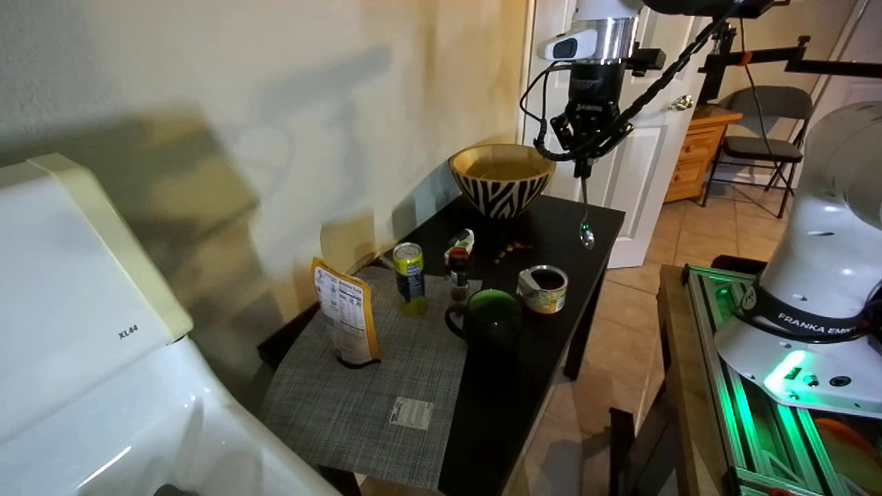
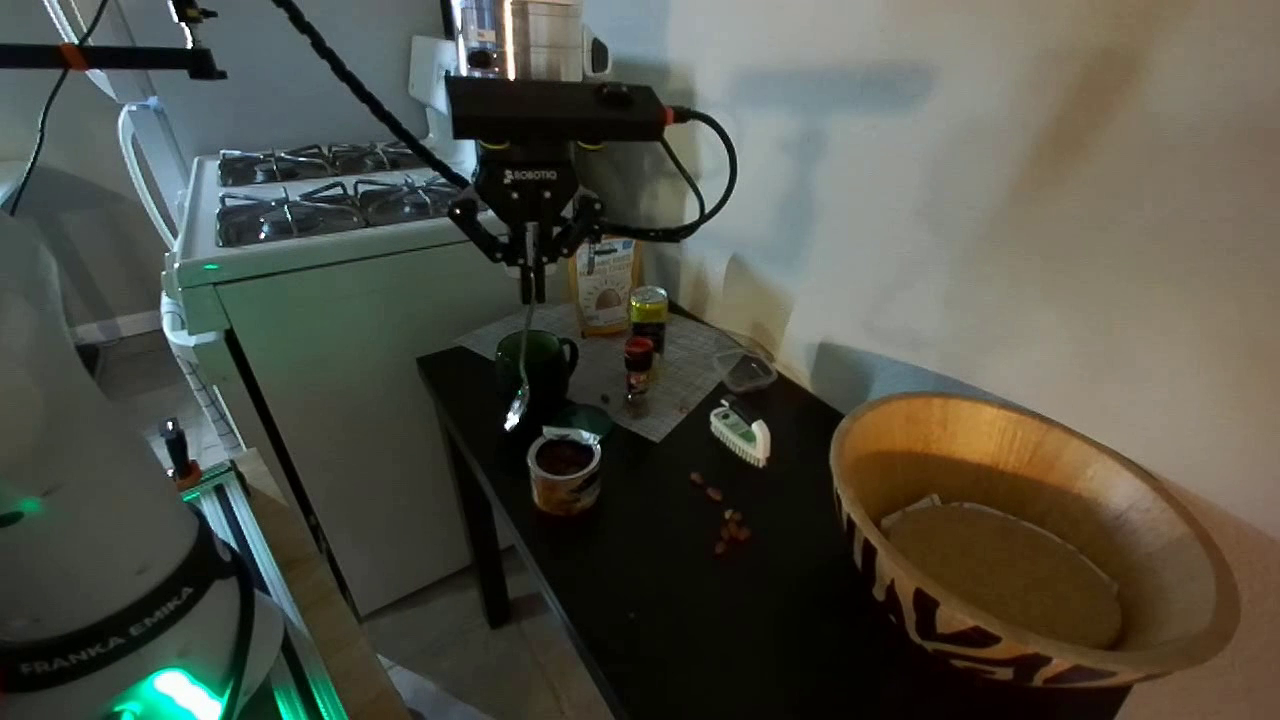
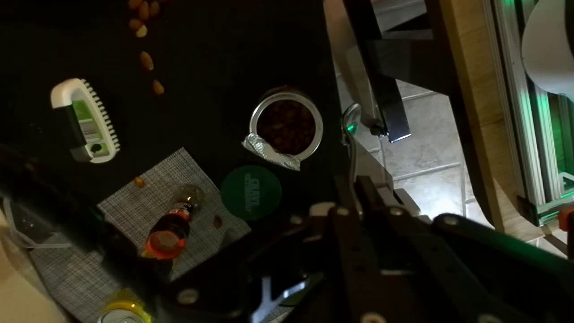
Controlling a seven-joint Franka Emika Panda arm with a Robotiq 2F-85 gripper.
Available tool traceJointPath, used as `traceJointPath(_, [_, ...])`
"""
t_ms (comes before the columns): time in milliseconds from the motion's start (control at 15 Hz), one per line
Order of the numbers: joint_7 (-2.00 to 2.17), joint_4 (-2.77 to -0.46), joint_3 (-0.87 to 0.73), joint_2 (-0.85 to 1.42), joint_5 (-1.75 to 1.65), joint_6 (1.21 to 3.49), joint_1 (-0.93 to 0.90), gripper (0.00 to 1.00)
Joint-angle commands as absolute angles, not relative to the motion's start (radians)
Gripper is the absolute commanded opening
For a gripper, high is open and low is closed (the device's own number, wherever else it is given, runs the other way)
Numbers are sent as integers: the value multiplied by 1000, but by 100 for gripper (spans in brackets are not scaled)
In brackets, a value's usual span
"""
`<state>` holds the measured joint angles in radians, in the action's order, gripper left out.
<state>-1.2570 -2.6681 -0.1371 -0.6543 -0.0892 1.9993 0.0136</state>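
My gripper (image 1: 583,169) is shut on the handle of a metal spoon (image 1: 586,235), which hangs bowl down. In an exterior view the gripper (image 2: 532,288) holds the spoon (image 2: 518,408) above the black table, in the air. In the wrist view the spoon (image 3: 352,119) runs up from between the fingertips (image 3: 356,186). Nearest below is an open can (image 1: 544,301) with a peeled foil lid and dark contents; it also shows in the wrist view (image 3: 319,128). A green round lid (image 3: 251,193) lies beside it. A dark green mug (image 1: 493,331) stands near the can.
A spice bottle (image 2: 638,365), a yellow drink can (image 2: 649,310) and a pouch (image 1: 348,317) stand on the grey placemat (image 1: 310,406). A white brush (image 3: 105,130) and several almonds (image 2: 732,527) lie on the table. A large wooden bowl (image 2: 930,440) stands at one end. A stove (image 2: 400,290) is nearby.
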Motion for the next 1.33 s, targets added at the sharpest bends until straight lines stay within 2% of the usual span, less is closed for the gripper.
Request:
traceJointPath(0, [-1248, -2666, -150, -656, -99, 1996, -8, 8])
traceJointPath(267, [-1247, -2666, -144, -656, -99, 1996, -17, 8])
traceJointPath(333, [-1247, -2666, -144, -656, -99, 1996, -17, 2])
traceJointPath(1267, [-762, -2717, -216, -607, -172, 2215, 175, 2])
